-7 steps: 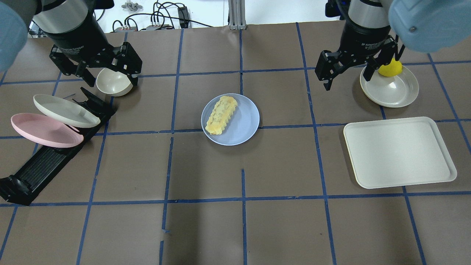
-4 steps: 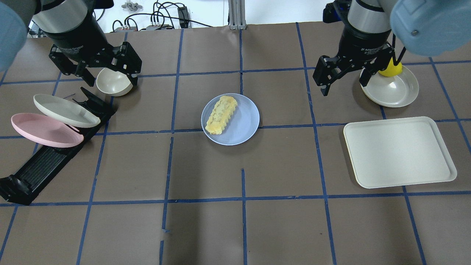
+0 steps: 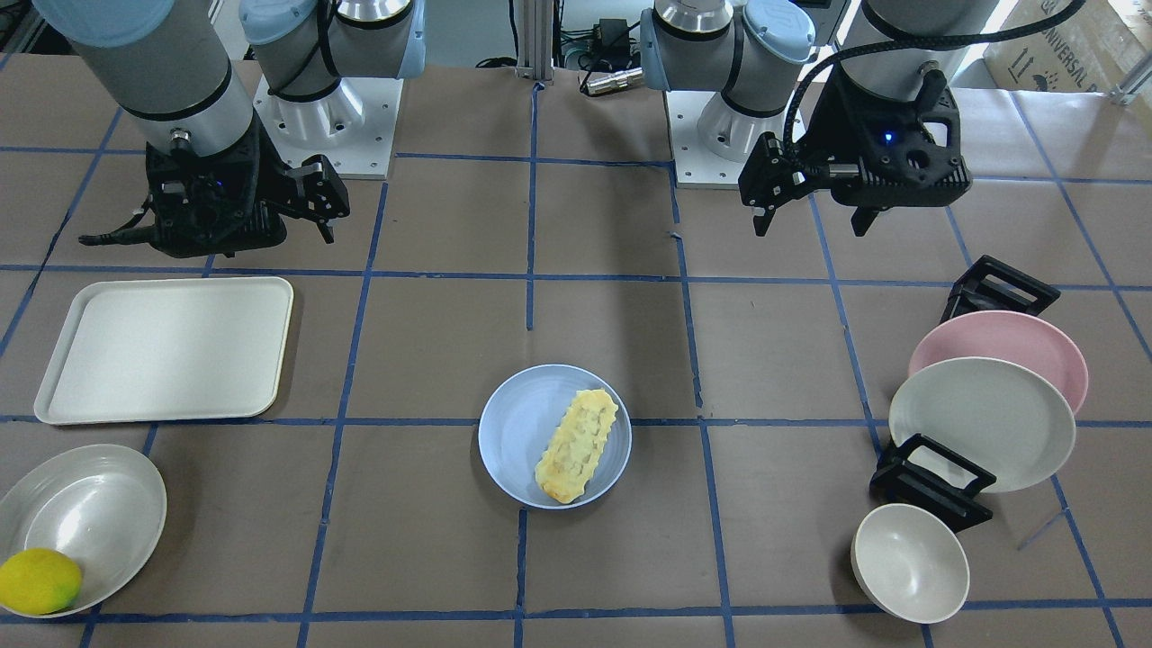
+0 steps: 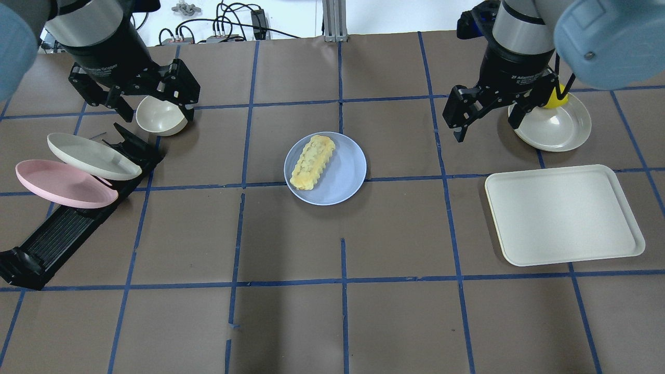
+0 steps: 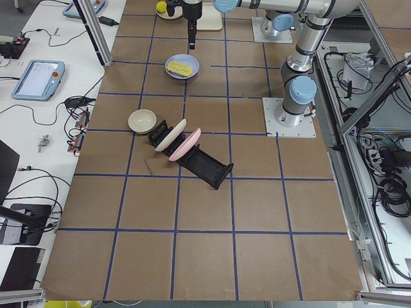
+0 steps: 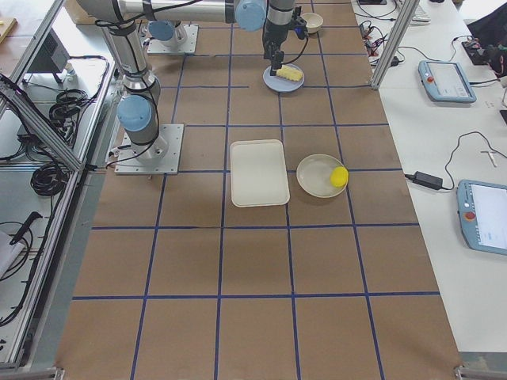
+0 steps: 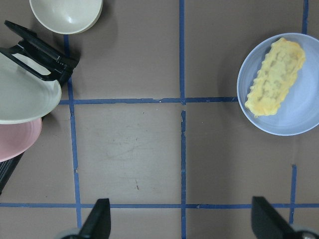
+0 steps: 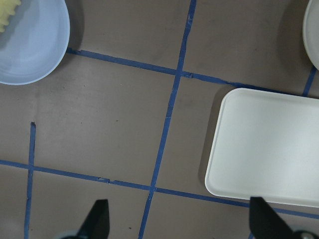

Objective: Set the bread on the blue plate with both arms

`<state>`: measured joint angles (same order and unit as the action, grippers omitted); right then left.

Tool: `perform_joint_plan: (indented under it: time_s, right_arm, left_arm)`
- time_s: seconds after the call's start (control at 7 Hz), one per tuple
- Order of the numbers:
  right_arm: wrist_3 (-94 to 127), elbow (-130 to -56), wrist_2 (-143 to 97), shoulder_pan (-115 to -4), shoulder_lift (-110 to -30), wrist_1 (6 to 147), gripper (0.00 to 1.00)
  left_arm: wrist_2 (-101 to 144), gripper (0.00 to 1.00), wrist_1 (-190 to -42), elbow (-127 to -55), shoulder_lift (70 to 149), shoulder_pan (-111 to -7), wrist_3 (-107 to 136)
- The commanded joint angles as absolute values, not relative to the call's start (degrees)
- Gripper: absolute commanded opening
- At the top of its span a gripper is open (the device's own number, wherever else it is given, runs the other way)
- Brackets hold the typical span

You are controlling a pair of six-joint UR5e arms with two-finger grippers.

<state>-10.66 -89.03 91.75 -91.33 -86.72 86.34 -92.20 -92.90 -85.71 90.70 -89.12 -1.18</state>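
Observation:
The bread (image 4: 311, 162) lies lengthwise on the left half of the blue plate (image 4: 345, 179) at the table's middle. It also shows in the front view (image 3: 578, 444) on the plate (image 3: 513, 432) and in the left wrist view (image 7: 275, 77). My left gripper (image 4: 156, 108) is open and empty, hovering high above the far left by a cream bowl (image 4: 158, 118). My right gripper (image 4: 488, 130) is open and empty, hovering at the far right beside a cream plate (image 4: 556, 130). Both are well away from the blue plate.
A lemon (image 3: 38, 580) sits on the cream plate's rim. A white tray (image 4: 563, 215) lies at the right. A black rack (image 4: 62, 234) at the left holds a pink plate (image 4: 65, 183) and a cream-white plate (image 4: 92, 155) tilted.
My right gripper has shifted slightly and turned a little above the cream plate's edge, hiding more of the lemon. The left arm, bread and blue plate have not moved.

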Motion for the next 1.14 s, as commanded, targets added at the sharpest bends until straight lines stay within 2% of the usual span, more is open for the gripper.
perform_joint_plan:
  time_s: [0.0, 1.0]
  right_arm:
    - [-10.54, -89.82, 91.76, -91.32, -86.92, 86.22, 1.0]
    - [-10.2, -92.1, 91.23, -91.49, -86.92, 87.19, 1.0]
  left_arm:
    - [-92.11, 1.0, -92.9, -85.78, 90.7, -89.12, -1.14]
    - [-92.11, 1.0, -92.9, -85.78, 90.7, -89.12, -1.14]
